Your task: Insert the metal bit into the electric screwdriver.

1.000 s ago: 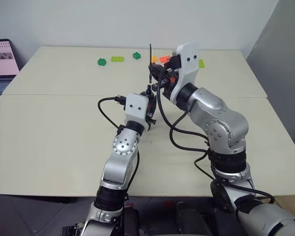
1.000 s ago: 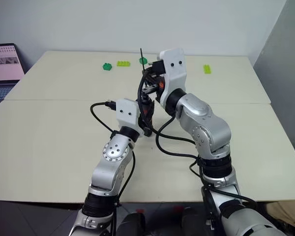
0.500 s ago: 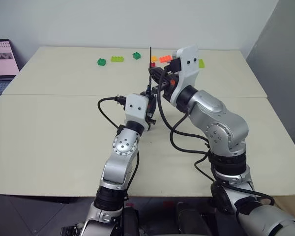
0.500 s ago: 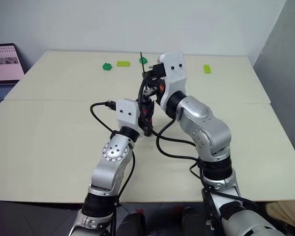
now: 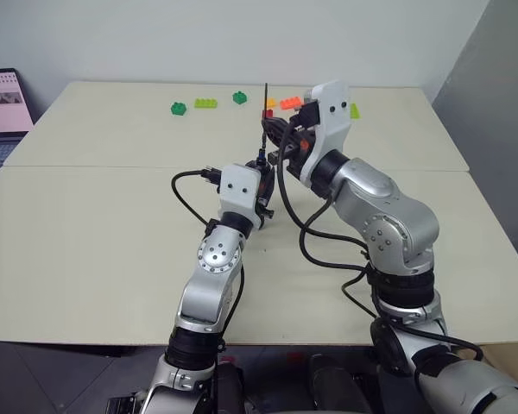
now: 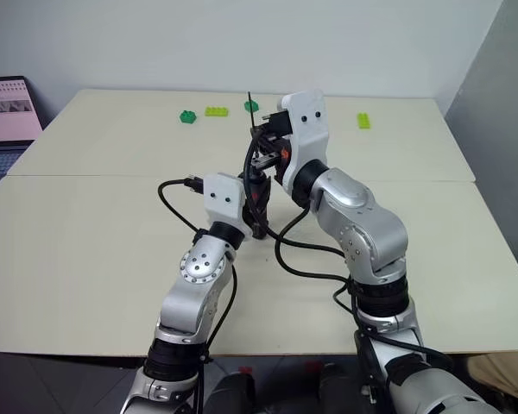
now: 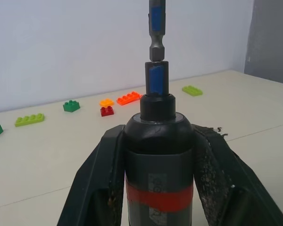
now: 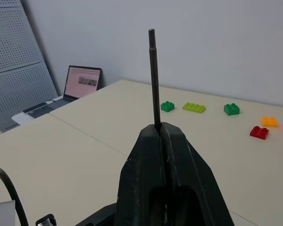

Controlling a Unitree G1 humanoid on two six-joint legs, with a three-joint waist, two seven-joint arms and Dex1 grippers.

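My left gripper (image 7: 158,137) is shut on the electric screwdriver (image 7: 159,160), a dark cylinder with a red band, held upright with its blue tip (image 7: 156,80) on top. Directly above it, my right gripper (image 8: 161,129) is shut on the metal bit (image 8: 153,80), a thin dark rod standing upright. The bit's lower end (image 7: 156,28), with a blue band and a hex shank, meets the top of the screwdriver's tip. In the head views both grippers sit close together over the middle of the table, the right gripper (image 5: 276,131) just above the left gripper (image 5: 261,175).
Toy bricks lie along the far side of the beige table (image 5: 95,224): green (image 5: 180,108), lime (image 5: 206,103), green (image 5: 240,97), orange and red (image 5: 283,103), lime (image 5: 354,110). A laptop (image 5: 2,102) stands at the far left. Black cables (image 5: 315,246) hang from both wrists.
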